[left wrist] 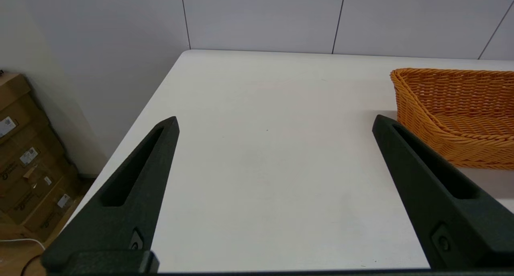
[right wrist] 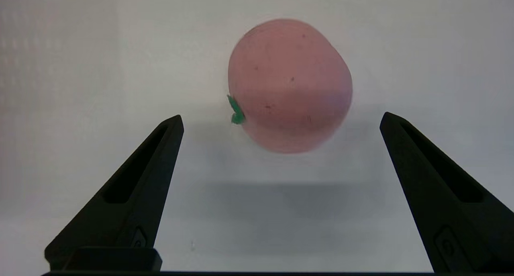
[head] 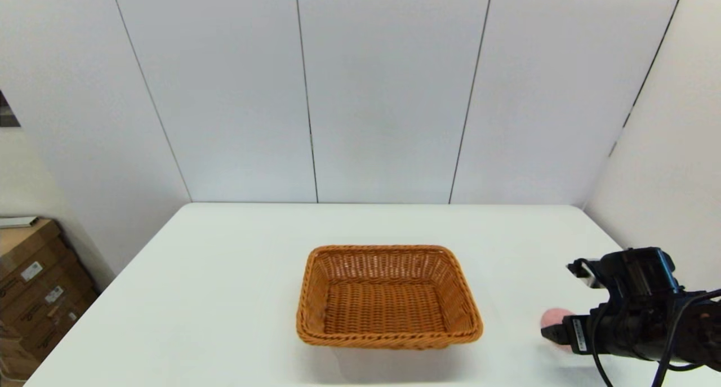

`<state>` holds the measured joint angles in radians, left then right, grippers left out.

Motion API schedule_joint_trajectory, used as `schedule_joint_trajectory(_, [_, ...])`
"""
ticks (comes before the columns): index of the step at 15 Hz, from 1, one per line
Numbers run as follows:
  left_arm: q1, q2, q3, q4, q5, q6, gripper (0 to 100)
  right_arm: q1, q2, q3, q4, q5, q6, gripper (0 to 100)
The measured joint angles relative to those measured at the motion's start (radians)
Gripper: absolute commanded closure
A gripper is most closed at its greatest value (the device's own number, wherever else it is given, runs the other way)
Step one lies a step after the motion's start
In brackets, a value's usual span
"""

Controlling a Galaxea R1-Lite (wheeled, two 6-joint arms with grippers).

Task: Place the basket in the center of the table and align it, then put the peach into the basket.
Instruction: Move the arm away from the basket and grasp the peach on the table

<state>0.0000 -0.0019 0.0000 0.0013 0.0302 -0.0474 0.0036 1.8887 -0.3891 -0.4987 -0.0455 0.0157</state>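
Pink and egg-shaped, the peach [right wrist: 290,85] lay on the white table [head: 225,297] at about 3 o'clock from the basket [head: 388,297], well apart from it and near the table's right edge. The basket, woven orange-brown wicker, stood empty at the table's middle with its long sides roughly square to the table's edges, so the aligning step appeared done and the pick-up of the peach was the step in hand.

The right pincer [right wrist: 281,121] hung just short of the peach, its two black fingers spread wide and holding nothing; the peach sat ahead of the tips, slightly toward one finger, with its green leaf mark [right wrist: 237,111] facing the other. In the head view the arm hid most of the fruit, so its clearance from the table edge could only be guessed.

A sound grasp probably called for centring the pincer on the fruit's widest girth, advancing until the tips passed that girth, then closing gently, since a rounded toy was likely to roll or squirt out if pinched off-centre.

The left pincer [left wrist: 275,123] was parked wide apart and empty at the table's front left, held level and facing the table.
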Motion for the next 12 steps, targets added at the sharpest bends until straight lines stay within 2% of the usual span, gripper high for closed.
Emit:
schedule_joint_trajectory(1, [0.000, 0.000, 0.000, 0.000, 0.000, 0.000, 0, 0.000, 0.014, 0.000, -0.001, 0.000, 0.006, 100])
schedule_joint_trajectory(6, [0.000, 0.000, 0.000, 0.000, 0.000, -0.001, 0, -0.001, 0.041, 0.004, -0.045, 0.002, 0.019, 100])
schedule_joint_trajectory(12, [0.000, 0.001, 0.000, 0.000, 0.001, -0.008, 0, 0.001, 0.035, 0.004, -0.047, 0.000, 0.020, 100])
